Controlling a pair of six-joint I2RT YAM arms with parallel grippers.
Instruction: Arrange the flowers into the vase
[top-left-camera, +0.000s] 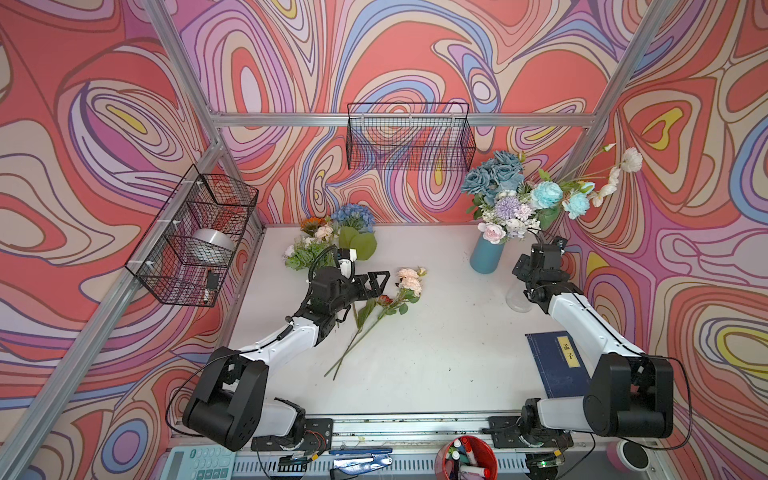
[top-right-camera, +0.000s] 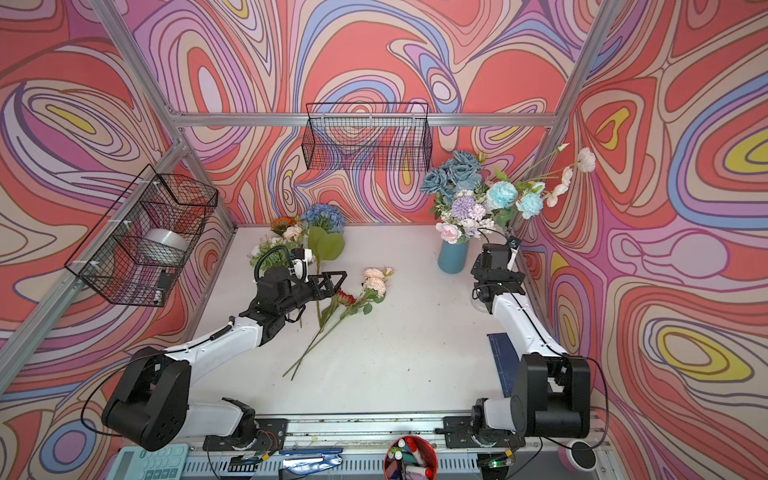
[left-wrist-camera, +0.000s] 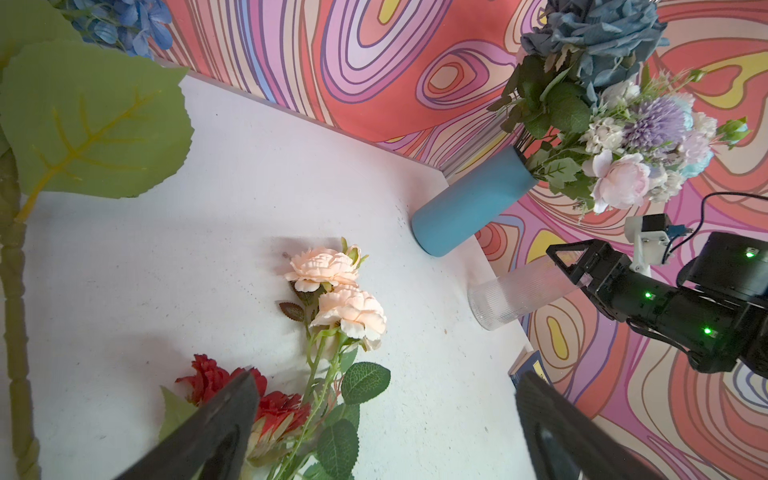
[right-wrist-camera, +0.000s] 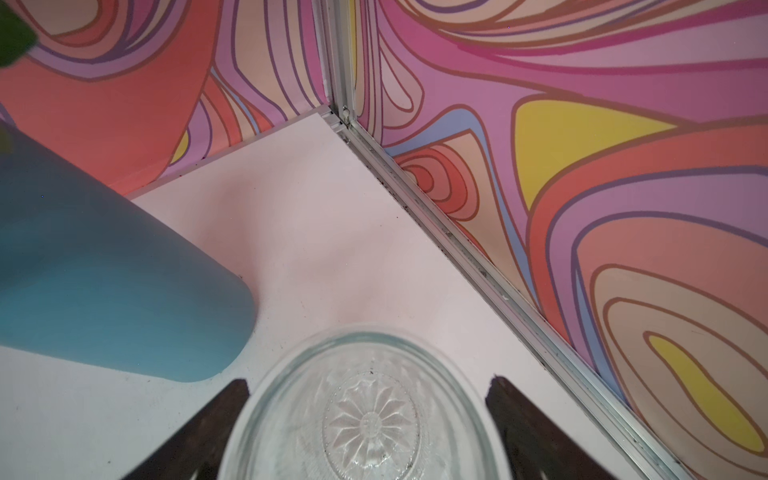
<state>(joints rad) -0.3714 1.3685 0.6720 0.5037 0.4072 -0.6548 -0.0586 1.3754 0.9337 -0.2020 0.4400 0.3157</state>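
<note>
Your left jaws gape wide over the desk (top-left-camera: 436, 353), the red daisy (left-wrist-camera: 282, 409) just beneath them and the peach roses (left-wrist-camera: 332, 286) just ahead. Your right jaws, parted, straddle the clear glass vase (right-wrist-camera: 365, 415); the blue vase (top-left-camera: 486, 255), full of flowers (top-left-camera: 511, 199), stands beside them.

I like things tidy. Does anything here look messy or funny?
Yes. The peach roses and a red flower lie flat on the table, not in a vase. One white sprig juts far out sideways from the blue vase, well past the other blooms. Nothing looks spilled or broken.
</note>
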